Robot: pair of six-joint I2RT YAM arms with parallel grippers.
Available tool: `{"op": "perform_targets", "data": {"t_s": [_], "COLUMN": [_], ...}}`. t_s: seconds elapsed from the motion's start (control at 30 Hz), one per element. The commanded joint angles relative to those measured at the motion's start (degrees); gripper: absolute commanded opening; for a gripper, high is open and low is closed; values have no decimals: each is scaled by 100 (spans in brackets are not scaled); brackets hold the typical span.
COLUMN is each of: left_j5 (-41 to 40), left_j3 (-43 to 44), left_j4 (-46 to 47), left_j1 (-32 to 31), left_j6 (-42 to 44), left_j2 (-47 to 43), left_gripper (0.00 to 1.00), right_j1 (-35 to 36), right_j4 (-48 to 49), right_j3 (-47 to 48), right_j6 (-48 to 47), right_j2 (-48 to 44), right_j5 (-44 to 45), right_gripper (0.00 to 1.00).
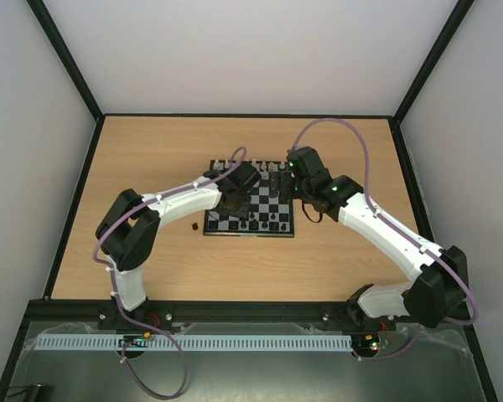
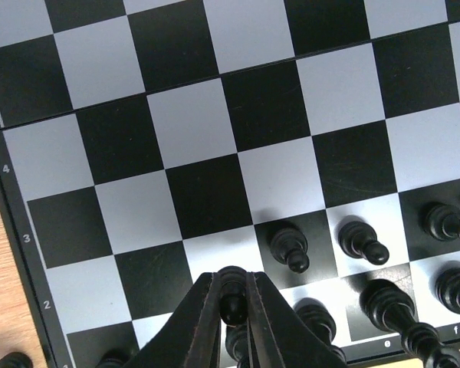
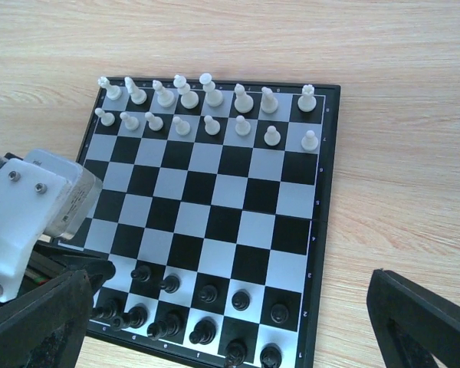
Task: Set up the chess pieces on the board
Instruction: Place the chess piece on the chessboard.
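Observation:
The board lies mid-table, and the right wrist view shows most of it. Several black chess pieces stand in its two near rows. My left gripper is shut on a black pawn and holds it just above a pale second-row square, left of a standing pawn. In the top view the left gripper is over the board's left half. My right gripper is open wide and empty, high over the board's far right part; in the top view it is by the board's right side.
White pieces fill the board's two far rows. One loose black piece lies on the wooden table left of the board, also visible in the left wrist view. The left arm's white wrist covers part of the board's left edge.

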Motion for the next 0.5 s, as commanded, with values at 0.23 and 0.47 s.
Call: {"op": "perform_targets", "data": {"t_s": [0.23, 0.47], "left_j5": [9, -2], "left_j3": [-107, -173], "left_j4": [105, 105], "left_j1": [-3, 9], "left_j6": [-40, -53], "left_j2": [244, 246], "left_gripper": [12, 12], "right_j1": [-17, -17], "right_j4": [18, 27], "right_j3": [-61, -64], "right_j6": [4, 4], "right_j2": [81, 118], "right_j5": [-83, -122], "right_gripper": [99, 99]}}
